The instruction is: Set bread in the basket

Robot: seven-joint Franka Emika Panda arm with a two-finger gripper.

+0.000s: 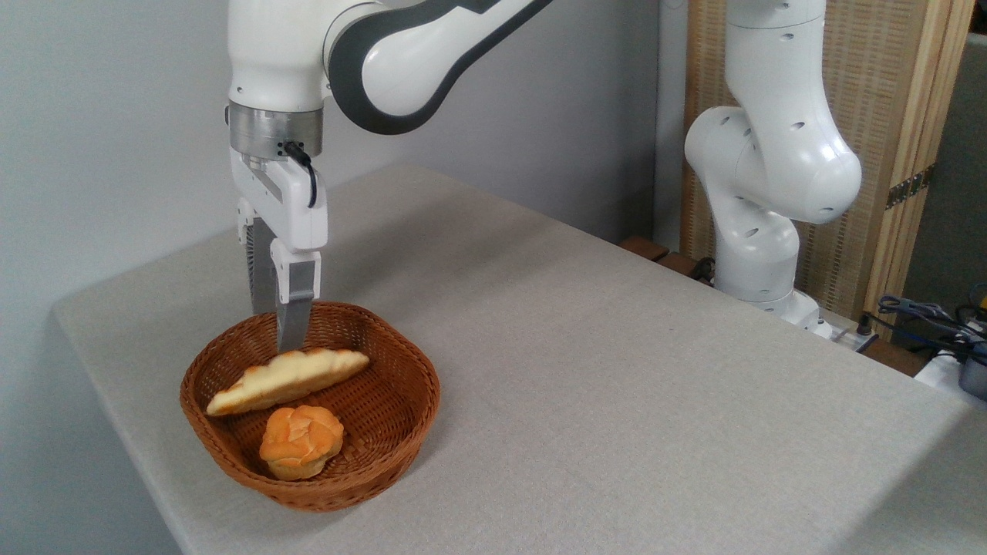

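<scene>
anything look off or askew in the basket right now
Only slightly: the bread lies tilted in the basket, pale underside showing, above the bun. The gripper hangs just above it. Nothing spilled or damaged.

grey table (617, 370), wicker basket (401, 416) apparently resting on it

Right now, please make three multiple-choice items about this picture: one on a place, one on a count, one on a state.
1. Where does the long bread lie?
A. On the table, outside the basket
B. In the basket
C. Between the pincer's fingers

2. How many bread pieces are in the basket?
A. One
B. Two
C. Three

3. What does the pincer hold?
A. Nothing
B. The round bun
C. The basket's rim

Answers: 1 B, the bread rests inside the wicker wall. 2 B, the long bread and the round bun. 3 A, its fingers stand above the bread, gripping nothing.
</scene>
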